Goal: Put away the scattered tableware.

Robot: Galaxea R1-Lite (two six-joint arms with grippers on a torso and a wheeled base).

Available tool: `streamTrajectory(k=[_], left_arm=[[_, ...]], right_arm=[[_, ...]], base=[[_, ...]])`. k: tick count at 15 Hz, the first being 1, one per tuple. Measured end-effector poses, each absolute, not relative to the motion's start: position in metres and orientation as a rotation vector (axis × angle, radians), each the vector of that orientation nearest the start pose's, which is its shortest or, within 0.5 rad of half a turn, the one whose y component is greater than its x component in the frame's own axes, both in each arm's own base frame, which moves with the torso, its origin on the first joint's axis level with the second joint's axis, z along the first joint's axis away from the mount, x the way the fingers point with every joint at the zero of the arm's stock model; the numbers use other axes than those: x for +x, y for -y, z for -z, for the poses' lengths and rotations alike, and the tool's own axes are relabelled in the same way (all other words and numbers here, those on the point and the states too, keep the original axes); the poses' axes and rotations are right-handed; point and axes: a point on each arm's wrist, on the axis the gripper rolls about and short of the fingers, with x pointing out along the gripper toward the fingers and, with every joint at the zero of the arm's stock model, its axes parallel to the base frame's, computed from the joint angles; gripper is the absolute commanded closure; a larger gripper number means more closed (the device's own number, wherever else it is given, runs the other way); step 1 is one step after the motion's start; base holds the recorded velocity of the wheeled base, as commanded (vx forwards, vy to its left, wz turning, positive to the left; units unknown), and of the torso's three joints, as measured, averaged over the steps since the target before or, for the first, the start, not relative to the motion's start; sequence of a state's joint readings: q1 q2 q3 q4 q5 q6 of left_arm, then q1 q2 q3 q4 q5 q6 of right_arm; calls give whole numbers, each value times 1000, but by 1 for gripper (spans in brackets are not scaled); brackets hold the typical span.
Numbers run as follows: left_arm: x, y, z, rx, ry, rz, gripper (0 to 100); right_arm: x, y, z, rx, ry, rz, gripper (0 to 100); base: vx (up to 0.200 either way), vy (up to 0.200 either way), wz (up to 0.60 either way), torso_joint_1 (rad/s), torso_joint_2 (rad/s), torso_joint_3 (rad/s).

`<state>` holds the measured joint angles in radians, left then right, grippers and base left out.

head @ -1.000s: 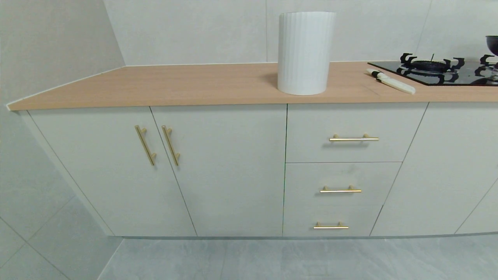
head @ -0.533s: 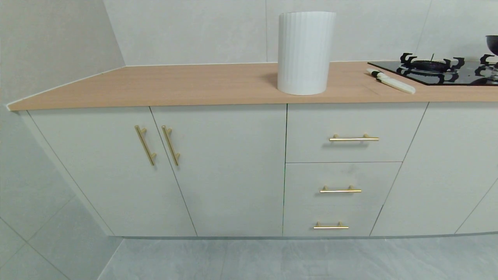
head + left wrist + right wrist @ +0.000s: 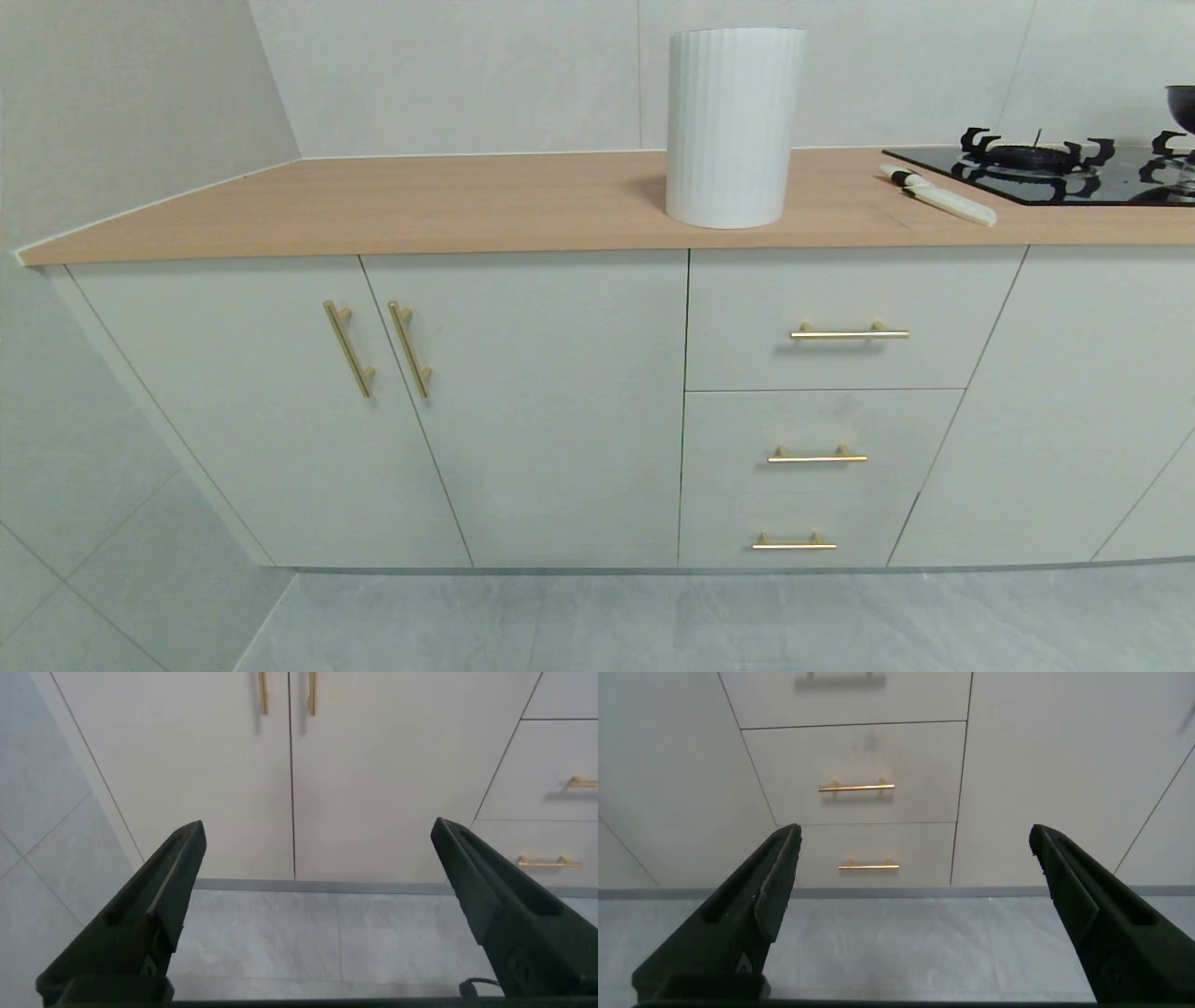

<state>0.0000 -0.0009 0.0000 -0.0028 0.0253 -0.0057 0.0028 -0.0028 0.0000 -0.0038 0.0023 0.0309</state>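
Note:
A knife (image 3: 938, 195) with a pale blade and a dark-banded handle lies on the wooden countertop (image 3: 420, 201), just left of the stove. A tall white ribbed cylinder (image 3: 731, 126) stands upright on the counter to the knife's left. My left gripper (image 3: 318, 845) hangs open low over the floor, facing the double cabinet doors (image 3: 290, 756), nothing between its fingers. My right gripper (image 3: 915, 845) is also open and low, facing the stack of drawers (image 3: 859, 770).
A black gas hob (image 3: 1046, 168) with pan supports sits at the counter's right end, a dark pot (image 3: 1181, 103) at its edge. Below are two doors with gold handles (image 3: 378, 347) and three drawers (image 3: 826, 401). Grey tiled floor (image 3: 653, 621) lies in front.

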Motion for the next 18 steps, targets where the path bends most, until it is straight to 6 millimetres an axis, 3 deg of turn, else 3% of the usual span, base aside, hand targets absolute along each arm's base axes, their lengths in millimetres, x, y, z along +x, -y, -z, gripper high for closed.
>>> streamTrajectory(k=[2,18], left_arm=[[-23,-1,-76,-6,4,-24,0],[-23,-1,-76,-8,6,-24,0]], right_arm=[[-23,0,-76,33,6,-6,0],[-23,0,-76,33,5,-6,0]], base=[[0,0,0,0,0,0],[200,0,0,3,0,3]])
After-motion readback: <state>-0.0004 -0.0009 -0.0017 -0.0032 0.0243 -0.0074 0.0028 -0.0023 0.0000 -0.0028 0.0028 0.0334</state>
